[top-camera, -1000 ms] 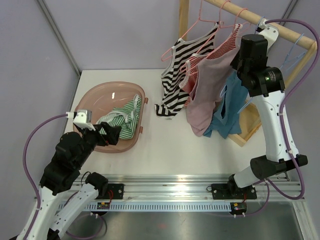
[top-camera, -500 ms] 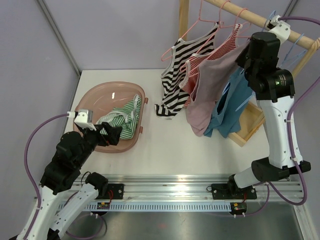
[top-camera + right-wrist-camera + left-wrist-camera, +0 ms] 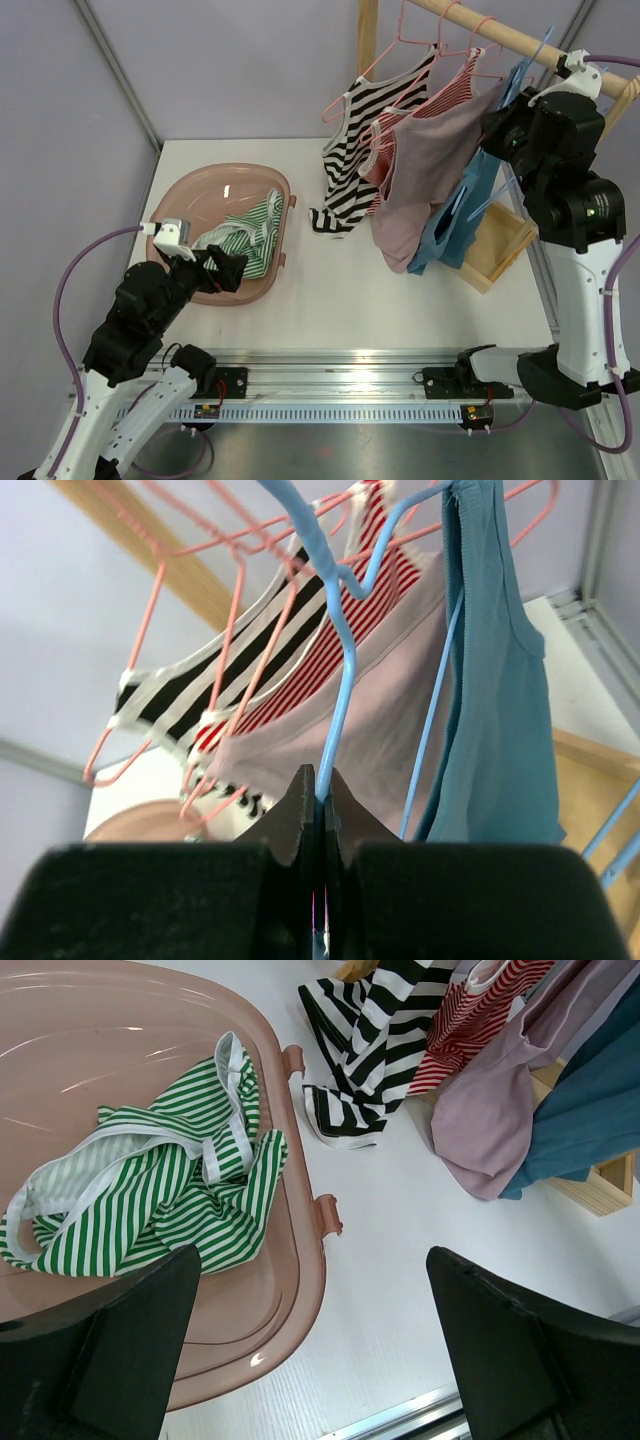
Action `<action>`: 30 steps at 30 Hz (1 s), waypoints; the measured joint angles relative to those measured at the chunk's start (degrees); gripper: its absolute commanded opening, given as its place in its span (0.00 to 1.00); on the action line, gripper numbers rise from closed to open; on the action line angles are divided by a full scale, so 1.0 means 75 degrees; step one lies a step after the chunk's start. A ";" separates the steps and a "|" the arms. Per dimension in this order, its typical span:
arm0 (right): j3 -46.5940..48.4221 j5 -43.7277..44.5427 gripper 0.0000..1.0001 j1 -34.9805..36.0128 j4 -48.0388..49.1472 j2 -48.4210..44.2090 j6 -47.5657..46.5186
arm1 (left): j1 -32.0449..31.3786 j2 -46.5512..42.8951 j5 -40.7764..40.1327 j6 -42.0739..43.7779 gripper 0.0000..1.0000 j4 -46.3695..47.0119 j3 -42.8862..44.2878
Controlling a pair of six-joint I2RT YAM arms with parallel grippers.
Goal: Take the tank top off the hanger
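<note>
Hand right [image 3: 321, 780] pinches blue hanger [image 3: 343, 580], wrist view only | hand left [image 3: 312, 1252] spread above basin [image 3: 120, 1030]

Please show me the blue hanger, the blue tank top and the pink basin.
blue hanger [image 3: 334, 695]: right wrist view, wire shaft.
blue tank top [image 3: 500, 730]: right wrist view, front panel.
pink basin [image 3: 205, 195]: top external view, bare inner wall.

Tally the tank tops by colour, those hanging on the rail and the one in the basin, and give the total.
Black-and-white striped top: 1
Red-and-white striped top: 1
Mauve top: 1
Blue top: 1
Green-and-white striped top: 1
Total: 5
</note>
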 measured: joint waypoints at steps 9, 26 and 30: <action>-0.1437 -0.2177 0.00 0.0000 -0.0525 -0.1810 -0.0181 | -0.0003 0.0679 0.0312 -0.0015 0.99 0.0157 0.0423; -0.2862 -0.7481 0.00 0.0000 -0.0860 -0.4377 -0.0323 | -0.1848 0.2736 0.0358 0.0082 0.99 0.1096 0.3436; -0.3273 -0.8038 0.00 0.0000 -0.0734 -0.4505 -0.0221 | -0.2626 0.2973 0.0248 0.0428 0.99 0.1580 0.3450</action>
